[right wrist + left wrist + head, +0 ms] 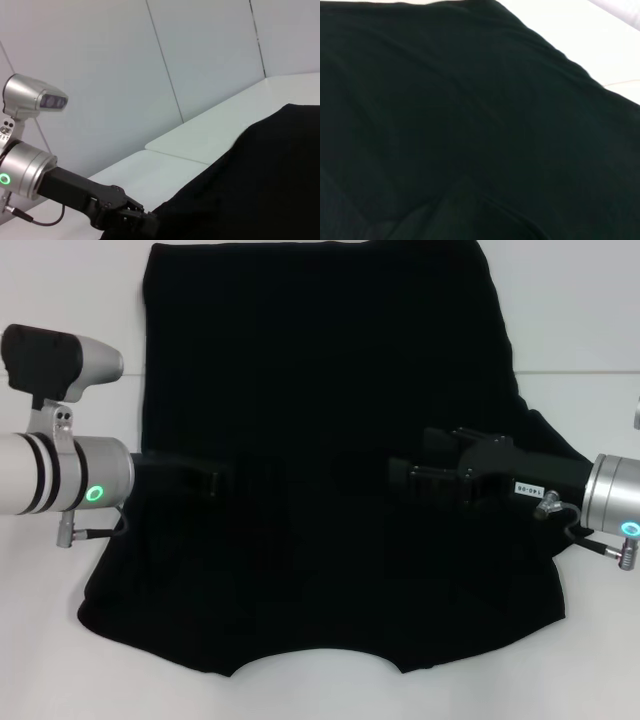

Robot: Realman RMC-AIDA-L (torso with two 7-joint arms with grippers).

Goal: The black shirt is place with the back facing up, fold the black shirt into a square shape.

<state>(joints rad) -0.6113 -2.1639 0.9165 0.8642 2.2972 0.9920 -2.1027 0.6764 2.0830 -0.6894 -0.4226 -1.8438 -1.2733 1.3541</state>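
The black shirt sprawls across the white worktop, plain side up, sleeves nearest the robot. Both arms reach in over its middle: left gripper and right gripper, black on black, the right open, though I cannot tell whether the left is clenched or released. Best play, I'd judge: take matching points, keep level, fold evenly. The left wrist view offers fabric, soft creases and some white worktop; the right wrist view catches the left gripper at the shirt's edge.
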